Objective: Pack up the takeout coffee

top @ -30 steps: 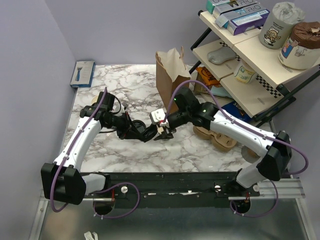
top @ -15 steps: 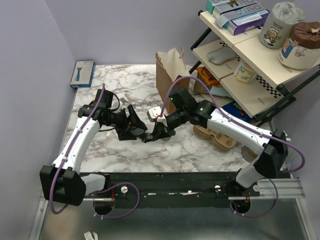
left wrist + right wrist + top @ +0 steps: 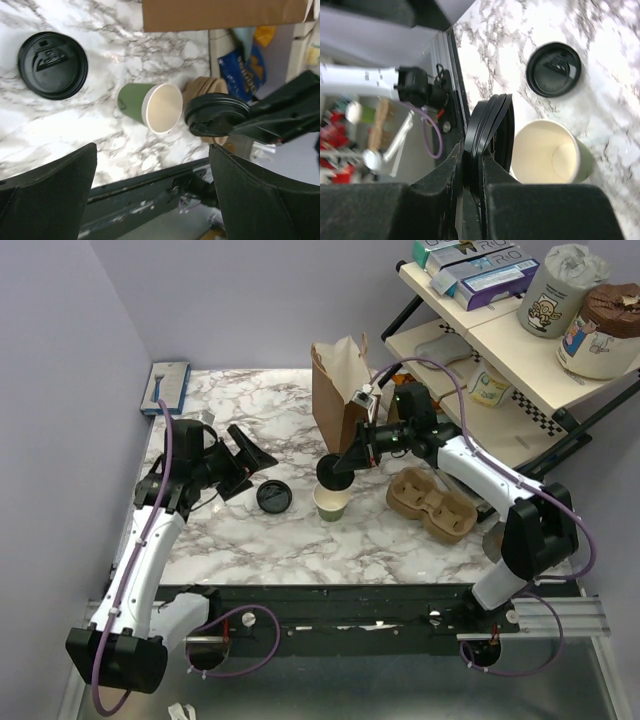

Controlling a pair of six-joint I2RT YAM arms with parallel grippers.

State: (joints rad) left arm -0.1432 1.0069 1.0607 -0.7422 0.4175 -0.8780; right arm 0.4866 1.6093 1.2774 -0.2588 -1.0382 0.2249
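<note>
While the left arm sits back at 9 o'clock on the marble surface (image 3: 300, 540), the overhead view shows its left pincer (image 3: 250, 462) spread wide and holding nothing. A loose lid (image 3: 273, 497), black and round, lies flat on the surface at 4 o'clock from it. The green cup (image 3: 332, 504) stands upright and uncovered near the middle, at 3 o'clock from that lid, its cream inside showing. The right pincer (image 3: 345, 464) reaches in from 2 o'clock and is clamped on a second black lid, the held lid (image 3: 333, 471), which hangs at the cup's 12 o'clock rim and is not seated on it. The brown paper bag (image 3: 340, 400) stands farther off at 12 o'clock from the cup. The pulp cup tray (image 3: 430, 505) lies at 3 o'clock.

From the left wrist, both fingers (image 3: 45, 195) frame the lower corners, far apart with only bare surface between them. The loose lid is at 10 o'clock from the cup. The held lid floats just beside the cup's mouth at 3 o'clock, in front of the tray. The bag's base runs along the 12 o'clock edge.

From the right wrist, the fingers (image 3: 440, 200) are drawn narrow on the held lid, which is seen edge-on. The open cup sits at 4 o'clock from it, and the loose lid lies at 12 o'clock from the cup.
</note>
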